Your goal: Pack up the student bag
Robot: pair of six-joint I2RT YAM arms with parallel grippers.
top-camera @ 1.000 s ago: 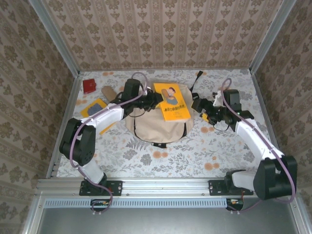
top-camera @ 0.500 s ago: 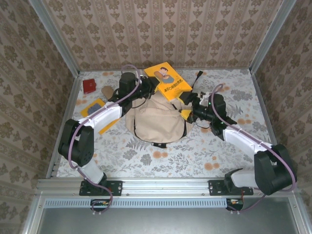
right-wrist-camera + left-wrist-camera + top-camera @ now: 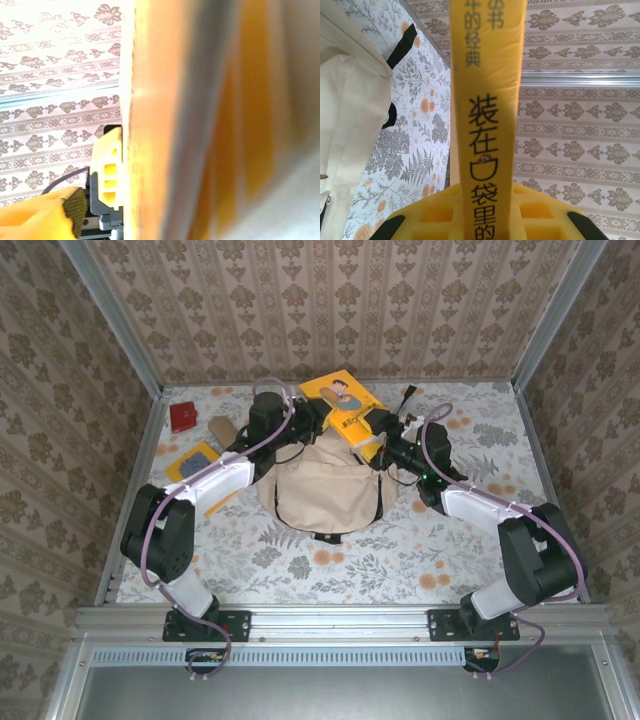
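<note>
One book (image 3: 348,410): left gripper (image 3: 322,420) pinches its spine; right gripper (image 3: 383,447) beside it, jaws unreadable. Student bag (image 3: 325,490) looks floppy; I'd hold its mouth's rim.

floral table (image 3: 470,540) — student bag (image 3: 320,492), red object (image 3: 183,417)

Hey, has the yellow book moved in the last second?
Yes. The yellow book, in the left gripper, has shifted toward the back wall, off the middle of the student bag.
</note>
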